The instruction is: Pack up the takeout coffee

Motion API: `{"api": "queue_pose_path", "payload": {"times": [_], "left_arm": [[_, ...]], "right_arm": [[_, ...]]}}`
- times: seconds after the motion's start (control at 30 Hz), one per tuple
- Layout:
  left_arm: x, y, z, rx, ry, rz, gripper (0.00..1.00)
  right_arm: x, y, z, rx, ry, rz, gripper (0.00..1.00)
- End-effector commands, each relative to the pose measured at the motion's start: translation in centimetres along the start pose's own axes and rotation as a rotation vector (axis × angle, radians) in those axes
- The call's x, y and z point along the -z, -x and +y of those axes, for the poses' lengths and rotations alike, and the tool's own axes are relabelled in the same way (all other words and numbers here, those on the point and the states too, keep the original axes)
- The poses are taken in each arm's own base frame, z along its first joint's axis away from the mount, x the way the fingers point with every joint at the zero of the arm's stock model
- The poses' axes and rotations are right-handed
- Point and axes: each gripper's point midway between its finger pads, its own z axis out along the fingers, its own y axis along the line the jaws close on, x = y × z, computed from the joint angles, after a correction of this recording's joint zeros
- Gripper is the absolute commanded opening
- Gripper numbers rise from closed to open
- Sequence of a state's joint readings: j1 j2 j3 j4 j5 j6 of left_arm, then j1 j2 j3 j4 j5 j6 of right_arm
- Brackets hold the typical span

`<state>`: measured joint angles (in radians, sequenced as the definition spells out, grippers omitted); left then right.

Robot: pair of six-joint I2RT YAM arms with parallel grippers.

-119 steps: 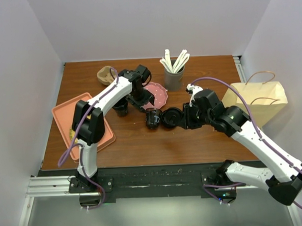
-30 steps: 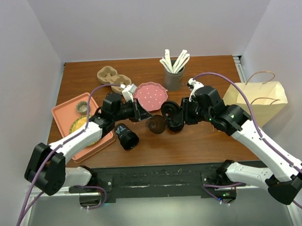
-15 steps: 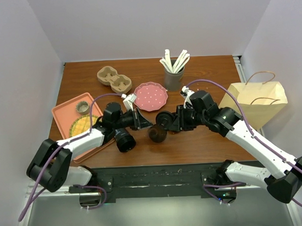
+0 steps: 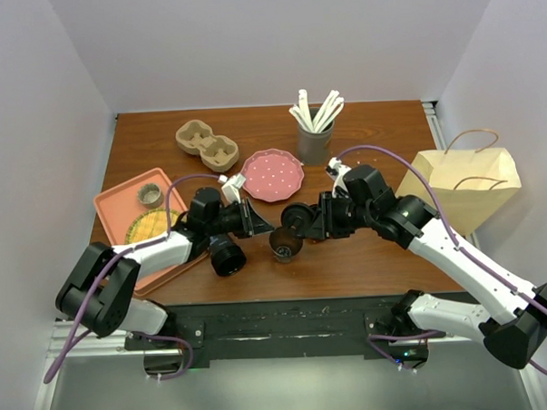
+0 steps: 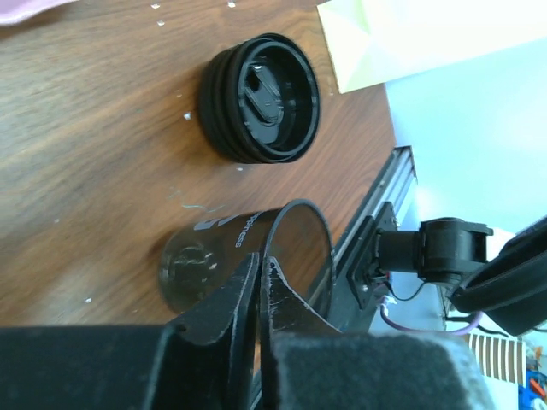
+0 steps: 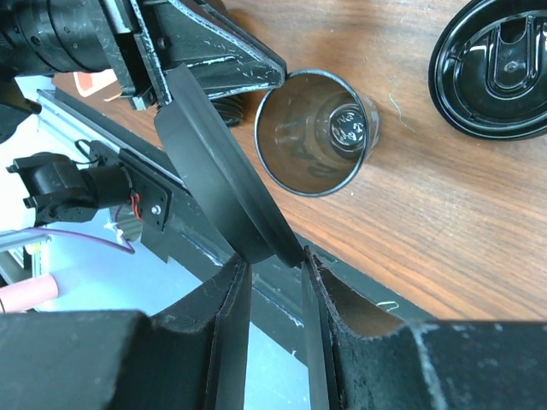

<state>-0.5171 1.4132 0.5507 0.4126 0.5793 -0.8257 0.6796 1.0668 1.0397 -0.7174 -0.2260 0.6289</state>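
The left pincer point(image 5: 262, 263) grips the cup point(image 4: 285, 247) by its rim. Beside the cup, the right pincer point(image 6: 273, 263) clamps a black lid point(image 6: 220, 169).

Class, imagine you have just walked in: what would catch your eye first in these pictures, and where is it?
Near the front edge of the table, both arms converge on an open dark cup. The left arm's fingers pinch its rim, and the right arm's fingers hold a black lid tilted beside it. A brown paper bag stands at the right edge, and a grey holder of white sticks is at the back.
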Motion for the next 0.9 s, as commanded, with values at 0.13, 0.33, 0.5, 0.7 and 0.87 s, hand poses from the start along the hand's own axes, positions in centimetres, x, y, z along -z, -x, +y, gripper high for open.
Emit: {"api": "queue_pose_path", "payload": {"times": [0.13,0.33,0.5,0.7,0.87], "left_arm": [[0.6,3.0,-1.4,-0.085,0.036,-0.059,0.31],[1.7,5.1,-2.6,-0.173,0.085,-0.085,0.37],[2.4,6.0,-3.5,-0.254,0.105,-0.076,0.39],[3.1,6.2,-4.2,-0.277,0.103,-0.092,0.39],[3.8,6.0,-4.5,-0.262,0.111,-0.092,0.4]], "right_arm": [[-0.2,-1.0,1.4,-0.021,0.103,0.038,0.28],[-1.5,-2.8,2.5,-0.058,0.202,0.128,0.28],[-2.5,-3.9,3.0,-0.083,0.249,0.214,0.28],[-3.4,-4.5,2.8,-0.111,0.244,0.265,0.31],[-4.1,-4.9,2.3,-0.137,0.216,0.299,0.33]]}}
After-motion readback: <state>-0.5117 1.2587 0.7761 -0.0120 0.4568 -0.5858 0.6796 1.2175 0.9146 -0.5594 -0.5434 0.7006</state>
